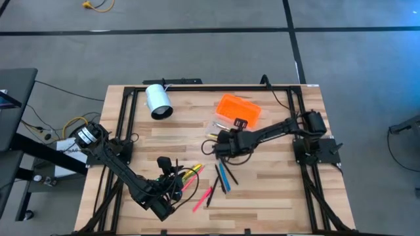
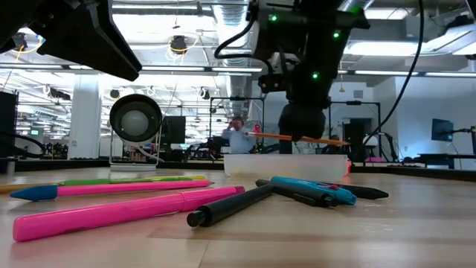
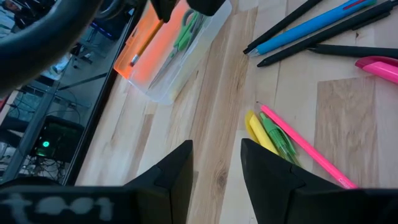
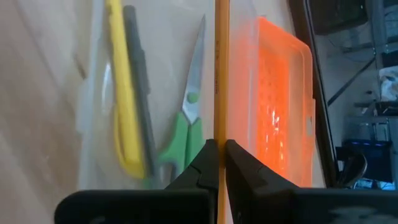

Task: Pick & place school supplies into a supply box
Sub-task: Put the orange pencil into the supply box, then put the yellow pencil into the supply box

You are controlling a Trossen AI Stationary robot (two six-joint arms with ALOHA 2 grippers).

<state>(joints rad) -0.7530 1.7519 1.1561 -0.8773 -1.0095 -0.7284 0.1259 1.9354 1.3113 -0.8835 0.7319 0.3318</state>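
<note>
The supply box's clear base (image 4: 93, 130) lies open with its orange lid (image 4: 280, 106) beside it, mid-table (image 1: 230, 117). Inside the base are a yellow pen (image 4: 121, 93), a grey pen and green-handled scissors (image 4: 189, 130). My right gripper (image 4: 219, 152) hovers over the base, shut on an orange pencil (image 2: 312, 139). My left gripper (image 3: 216, 165) is open, well above the table near its near edge (image 1: 172, 174), beside yellow, green and pink pens (image 3: 273, 134). Blue and black pens (image 1: 223, 177) and another pink pen (image 1: 203, 196) lie flat on the wood. My right gripper pinches the orange pencil between its two fingertips, at a spot along the shaft (image 4: 219, 124). The fingers come from above, pointing down. The pencil lies roughly level, lifted clear above the clear base (image 2: 286, 164) and running lengthwise along it.
A white cylinder (image 1: 157, 101) is held up on a stand at the table's far left. Black frame rails run along the left, right and far edges of the table. Bare wood lies between the box and the loose pens (image 2: 126, 208).
</note>
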